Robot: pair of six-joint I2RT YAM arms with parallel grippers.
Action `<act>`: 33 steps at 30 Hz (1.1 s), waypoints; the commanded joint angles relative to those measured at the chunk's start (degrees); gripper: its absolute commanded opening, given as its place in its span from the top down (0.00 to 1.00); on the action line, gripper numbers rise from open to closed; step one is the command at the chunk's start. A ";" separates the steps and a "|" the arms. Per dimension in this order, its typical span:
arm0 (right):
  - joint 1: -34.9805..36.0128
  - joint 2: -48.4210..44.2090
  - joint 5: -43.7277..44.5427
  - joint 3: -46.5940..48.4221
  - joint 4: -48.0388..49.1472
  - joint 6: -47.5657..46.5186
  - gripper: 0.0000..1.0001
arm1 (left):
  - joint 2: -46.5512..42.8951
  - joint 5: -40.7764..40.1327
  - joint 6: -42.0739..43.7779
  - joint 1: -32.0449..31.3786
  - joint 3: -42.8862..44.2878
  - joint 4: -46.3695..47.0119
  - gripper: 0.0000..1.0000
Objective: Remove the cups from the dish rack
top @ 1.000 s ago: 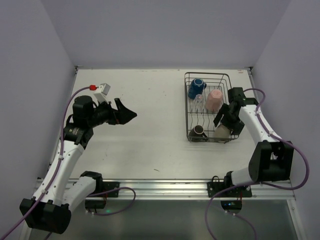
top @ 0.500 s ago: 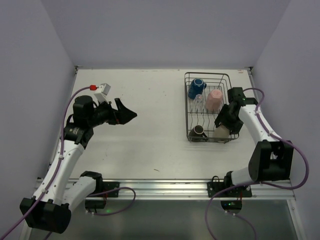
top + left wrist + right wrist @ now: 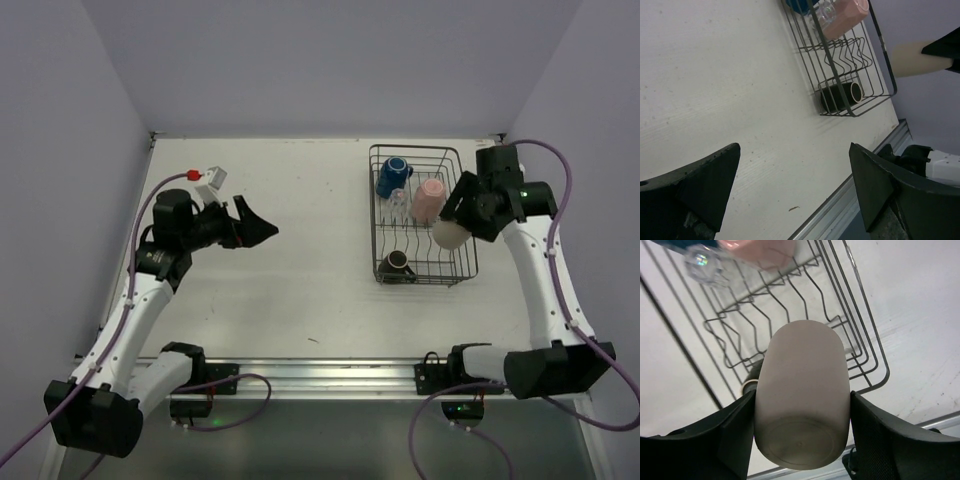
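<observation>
Raised since prior frame: right pincer [image 3: 458, 222], pinching rounded cream-beige mug [image 3: 801, 405] above dark wire dish rack [image 3: 416, 147], desk's [image 3: 300, 200] far-right corner. Left pincer [image 3: 792, 175]: spread. Step: carry-out; next, likely set-down on desk.

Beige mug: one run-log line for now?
right gripper: shut on beige mug | beige mug: over rack | left gripper: open

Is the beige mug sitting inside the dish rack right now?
No, the right gripper holds the cream-beige mug clamped between its fingers, up above the dish rack.
</observation>
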 commanded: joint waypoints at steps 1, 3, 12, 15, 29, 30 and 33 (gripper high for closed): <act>0.87 -4.03 -3.23 5.36 -4.52 -1.65 1.00 | 0.04 8.59 -4.25 -0.17 -2.62 9.88 0.06; 1.39 -5.52 -10.00 6.24 -2.24 -2.71 1.00 | -0.05 15.00 -8.79 -0.26 -4.47 15.85 0.07; 7.44 -11.94 -46.47 -4.38 20.82 3.06 1.00 | -1.81 24.26 -34.83 -4.38 -15.64 63.06 0.06; 12.62 -11.95 -51.59 -9.22 32.90 8.96 1.00 | -1.80 22.59 -37.73 -7.72 -16.43 69.56 0.09; 24.59 -5.01 -54.67 -10.63 57.71 21.36 1.00 | -3.30 19.07 -39.15 -9.58 -16.61 68.44 0.13; 25.04 -4.48 -54.41 -10.46 57.97 21.54 1.00 | -3.04 18.98 -39.15 -9.66 -16.52 68.52 0.14; 26.88 -2.72 -53.88 -9.67 59.11 22.16 1.00 | -2.69 18.28 -39.94 -9.93 -16.17 69.58 0.14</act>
